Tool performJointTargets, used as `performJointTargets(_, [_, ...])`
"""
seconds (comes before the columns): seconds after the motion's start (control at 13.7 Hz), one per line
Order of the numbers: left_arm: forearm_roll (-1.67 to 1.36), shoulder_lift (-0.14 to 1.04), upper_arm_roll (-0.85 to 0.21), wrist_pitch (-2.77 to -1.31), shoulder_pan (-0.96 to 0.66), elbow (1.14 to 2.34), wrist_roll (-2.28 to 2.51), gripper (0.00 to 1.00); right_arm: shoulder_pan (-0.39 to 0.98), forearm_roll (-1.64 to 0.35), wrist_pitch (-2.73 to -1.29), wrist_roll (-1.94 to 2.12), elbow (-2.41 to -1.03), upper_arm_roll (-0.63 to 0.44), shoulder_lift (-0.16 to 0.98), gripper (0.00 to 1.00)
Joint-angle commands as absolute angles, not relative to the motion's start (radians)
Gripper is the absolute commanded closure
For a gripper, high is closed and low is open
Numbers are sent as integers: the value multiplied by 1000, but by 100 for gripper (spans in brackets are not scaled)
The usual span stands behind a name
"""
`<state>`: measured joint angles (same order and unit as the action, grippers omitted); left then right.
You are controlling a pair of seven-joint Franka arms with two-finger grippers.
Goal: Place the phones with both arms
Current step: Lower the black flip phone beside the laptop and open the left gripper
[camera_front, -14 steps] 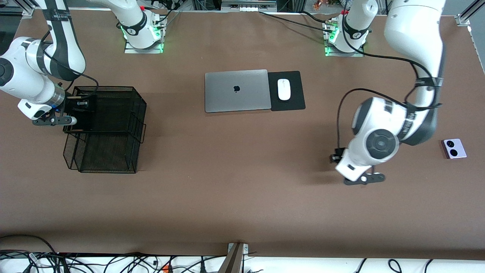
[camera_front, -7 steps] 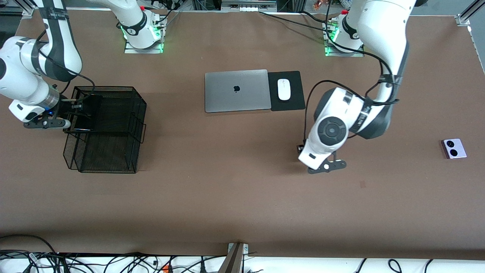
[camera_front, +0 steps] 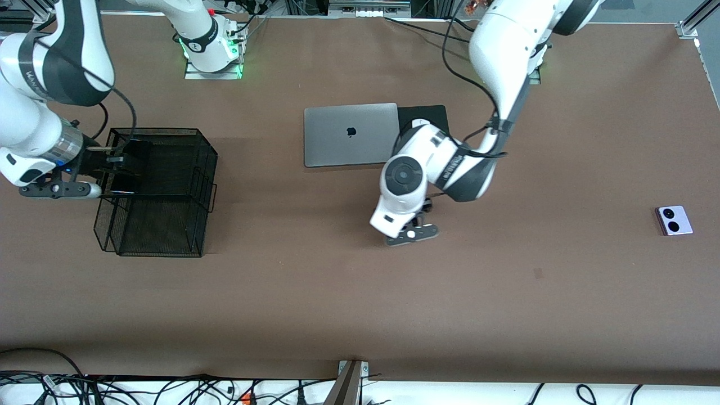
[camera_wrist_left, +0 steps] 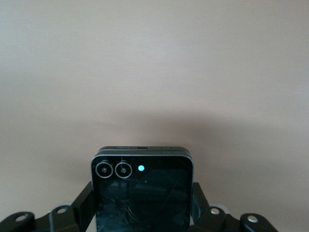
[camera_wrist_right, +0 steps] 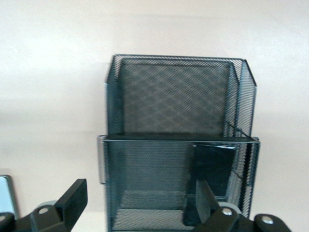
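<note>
So the left gripper hangs over the bare counter just nearer the camera than the silver laptop, jaws clamped on the dark flip phone, which sits upright between them. The right gripper is at the black mesh organizer toward the right arm's end, jaws spread wide, with the black slab phone standing inside a compartment. The lavender phone lies flat on the counter toward the left arm's end, well apart from both.
</note>
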<state>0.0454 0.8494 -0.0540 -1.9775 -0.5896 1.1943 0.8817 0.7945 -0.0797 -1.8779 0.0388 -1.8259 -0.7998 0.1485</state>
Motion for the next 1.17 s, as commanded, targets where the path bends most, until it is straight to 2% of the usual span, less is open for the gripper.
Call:
performJointTargets(0.0, [9, 896, -40, -2037, -632, 1127, 893, 79, 842, -104, -1836, -17, -1750, -811, 201, 1])
performJointTargets(0.29, [6, 956, -40, -2201, -676, 1127, 890, 79, 868, -104, -1835, -46, -1749, -811, 201, 1])
performJointTargets(0.73, [6, 1006, -40, -2217, -738, 1126, 948, 79, 868, -106, -1833, -46, -1752, -811, 201, 1])
performJointTargets(1.1, [6, 1058, -40, -2301, -742, 1126, 1107, 79, 870, -106, -1833, -46, -1752, -811, 201, 1])
